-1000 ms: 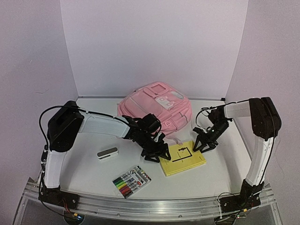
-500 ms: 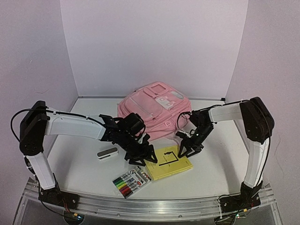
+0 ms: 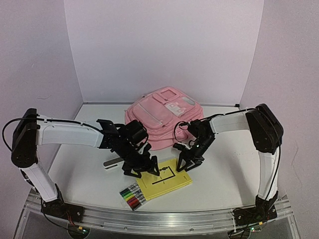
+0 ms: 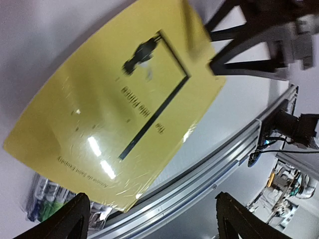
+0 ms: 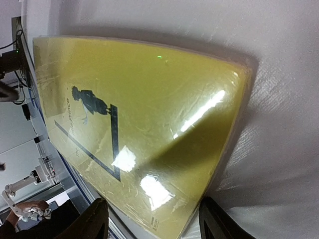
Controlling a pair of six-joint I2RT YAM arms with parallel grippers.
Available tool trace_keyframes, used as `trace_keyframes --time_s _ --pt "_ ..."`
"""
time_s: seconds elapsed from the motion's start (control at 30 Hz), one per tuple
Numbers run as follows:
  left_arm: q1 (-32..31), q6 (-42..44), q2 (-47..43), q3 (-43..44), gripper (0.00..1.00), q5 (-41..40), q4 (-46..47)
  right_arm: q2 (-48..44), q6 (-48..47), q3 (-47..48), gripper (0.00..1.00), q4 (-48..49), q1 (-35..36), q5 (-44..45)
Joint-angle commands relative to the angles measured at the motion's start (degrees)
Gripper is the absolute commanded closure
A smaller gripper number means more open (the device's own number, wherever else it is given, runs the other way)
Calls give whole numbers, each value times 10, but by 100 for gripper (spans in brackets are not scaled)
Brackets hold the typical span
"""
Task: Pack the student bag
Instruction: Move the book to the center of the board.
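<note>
Top view: left claw (image 3: 141, 171) and right claw (image 3: 185, 167), both released, stand at opposite ends of the book (image 3: 167, 182), near the bag (image 3: 154, 115).

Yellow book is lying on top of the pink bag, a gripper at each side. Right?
No: the yellow book lies on the table in front of the student bag, not on it, per the top external view. The left gripper and right gripper do flank it.
</note>
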Motion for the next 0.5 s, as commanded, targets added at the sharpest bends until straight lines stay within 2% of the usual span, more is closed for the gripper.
trace_keyframes --time_s 0.0,0.23,0.47 --pt "34 80 10 58 10 26 -41 -17 -26 -19 33 24 5 102" --pt "124 169 30 73 6 85 -60 -95 -86 -67 28 16 5 129" --pt "157 257 111 123 8 154 -87 -58 -84 -62 32 -22 6 147"
